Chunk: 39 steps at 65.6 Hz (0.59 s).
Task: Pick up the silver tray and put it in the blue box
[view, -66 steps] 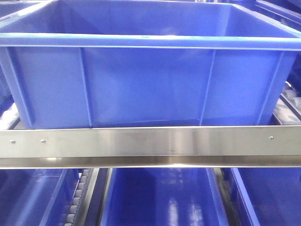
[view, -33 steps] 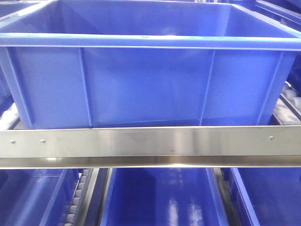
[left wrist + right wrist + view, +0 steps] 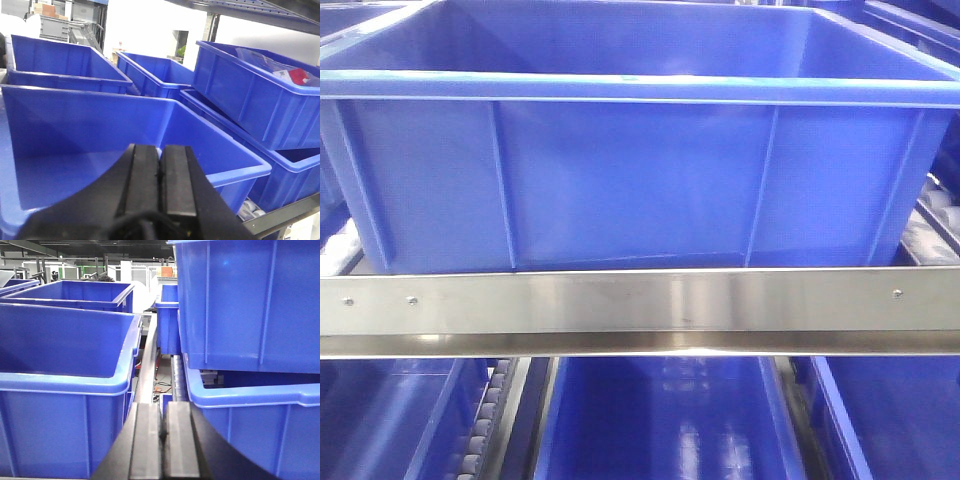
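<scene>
Our left gripper (image 3: 160, 172) and right gripper (image 3: 161, 440) both have their jaws pressed together, holding nothing. The blue box (image 3: 640, 170) fills our front view from nine to three o'clock, and no silver tray is visible. We judge we should find the tray first and part the jaws before reaching.

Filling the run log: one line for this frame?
left gripper: shut, empty | right gripper: shut, empty | silver tray: not visible | blue box: on shelf, contents unseen | phase: pre-grasp

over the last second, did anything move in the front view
Nothing visibly changed. The blue box sits in the same spot behind the steel shelf rail, with the lower crates beneath as they were. No silver tray, arm or hand shows in that view.
</scene>
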Motion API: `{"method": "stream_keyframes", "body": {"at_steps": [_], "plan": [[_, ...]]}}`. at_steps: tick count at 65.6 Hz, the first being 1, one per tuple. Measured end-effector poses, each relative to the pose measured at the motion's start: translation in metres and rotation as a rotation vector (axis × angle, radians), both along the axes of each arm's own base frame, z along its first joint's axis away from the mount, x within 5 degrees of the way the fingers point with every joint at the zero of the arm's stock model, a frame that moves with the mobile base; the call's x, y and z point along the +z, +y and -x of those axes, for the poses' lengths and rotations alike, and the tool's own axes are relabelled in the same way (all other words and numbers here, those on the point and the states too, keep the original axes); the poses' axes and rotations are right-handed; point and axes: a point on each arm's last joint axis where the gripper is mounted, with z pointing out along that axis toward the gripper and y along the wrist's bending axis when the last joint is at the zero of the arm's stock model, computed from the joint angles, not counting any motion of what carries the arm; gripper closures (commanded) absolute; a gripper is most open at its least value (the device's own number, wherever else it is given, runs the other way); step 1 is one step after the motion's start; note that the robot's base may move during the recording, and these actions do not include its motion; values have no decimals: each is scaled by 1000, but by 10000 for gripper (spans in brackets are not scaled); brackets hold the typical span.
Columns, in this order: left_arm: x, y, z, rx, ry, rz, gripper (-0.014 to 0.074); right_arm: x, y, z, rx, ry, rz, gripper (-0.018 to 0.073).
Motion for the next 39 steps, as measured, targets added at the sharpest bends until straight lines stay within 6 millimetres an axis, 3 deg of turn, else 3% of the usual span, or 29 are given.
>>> {"method": "stream_keyframes", "body": {"at_steps": [15,22,39], "plan": [[-7,30,17,286,-125,-116,700,0,0,0,0,0,0,507],[-32,40,25,402,-84,-136,700,0,0,0,0,0,0,507],[-96,45,19,514,70,-148,700,0,0,0,0,0,1,507]]}}
